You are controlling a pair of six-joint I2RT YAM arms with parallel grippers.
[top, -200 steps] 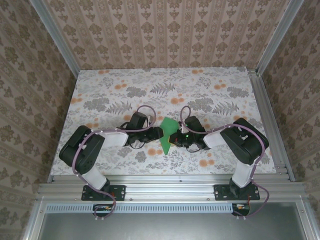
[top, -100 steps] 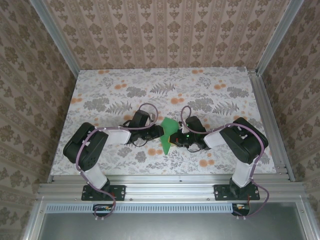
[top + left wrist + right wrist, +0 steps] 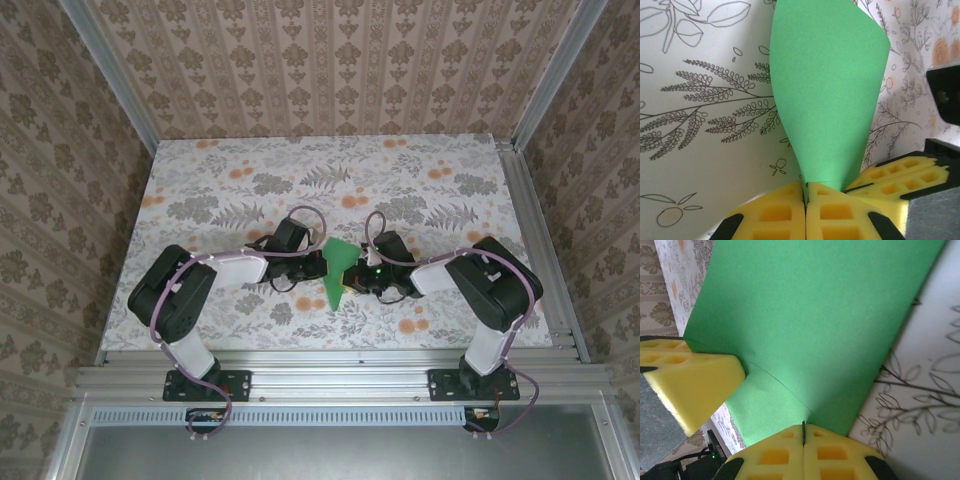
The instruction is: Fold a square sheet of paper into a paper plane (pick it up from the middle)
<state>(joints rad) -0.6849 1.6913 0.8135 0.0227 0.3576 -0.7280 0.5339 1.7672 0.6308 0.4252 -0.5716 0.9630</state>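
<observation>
Overhead view: the left pincer [image 3: 320, 263] and the right pincer [image 3: 349, 276] are seen tip to tip near the front middle of the flower-patterned tabletop [image 3: 250, 170], with both arms bent inward from their bases. The sheet of paper [image 3: 336, 272], bright green, is held between the two pincers, with its broad end toward the far side and its narrow end toward the arm bases. Whether its lower tip touches the tabletop cannot be told. Left wrist view: the left pincer [image 3: 805, 192] is clenched, its yellow pads pressed together to a thin seam, and the narrow end of the sheet [image 3: 827, 100] is pinched in that seam. From there the paper widens and bows away from the camera, and its far corner is curled over. Just beside this grip, at the lower right, the pads [image 3: 900, 172] of the right pincer are seen against the paper's edge. Right wrist view: the right pincer [image 3: 803, 432] is likewise clamped shut on the sheet [image 3: 805, 325], with only a dark line left between its pads. The paper is spread wide across this view, and a faint crease is seen running from the seam toward the left. There a yellow pad [image 3: 695, 375] of the left pincer is seen against the sheet's edge.
</observation>
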